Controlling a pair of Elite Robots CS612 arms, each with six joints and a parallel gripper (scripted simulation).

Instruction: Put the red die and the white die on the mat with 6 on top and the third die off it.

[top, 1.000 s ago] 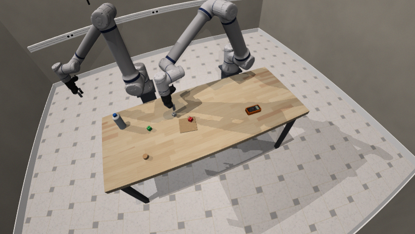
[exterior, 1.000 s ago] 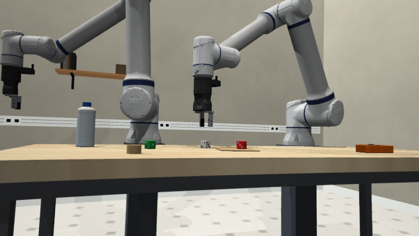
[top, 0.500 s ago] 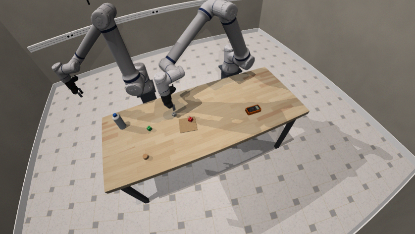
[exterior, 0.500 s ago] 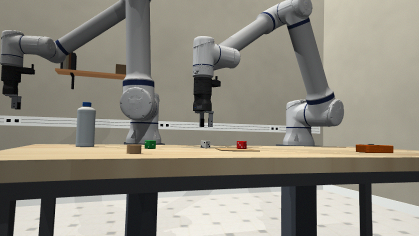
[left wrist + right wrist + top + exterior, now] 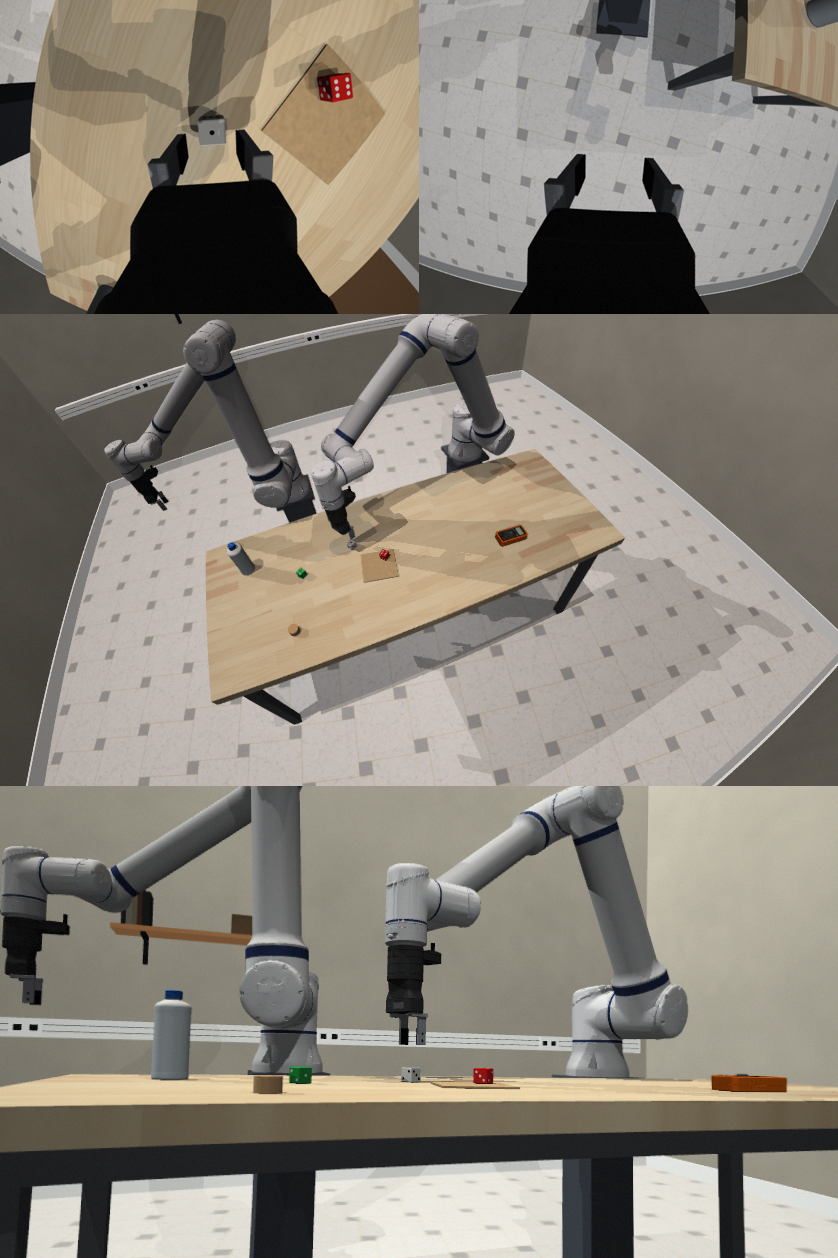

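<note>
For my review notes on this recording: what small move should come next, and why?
Probably lower the left tool around the white die. Its fingers are open and above the die, roughly on either side of it. That die shows 1 on top and lies off the mat, so it seems to need turning and carrying.

Your left gripper [image 5: 351,535] [image 5: 412,1042] [image 5: 211,144] points straight down, fingers apart — your right gripper [image 5: 163,500] [image 5: 32,1001] [image 5: 614,167] hangs open too, well apart from it.
</note>
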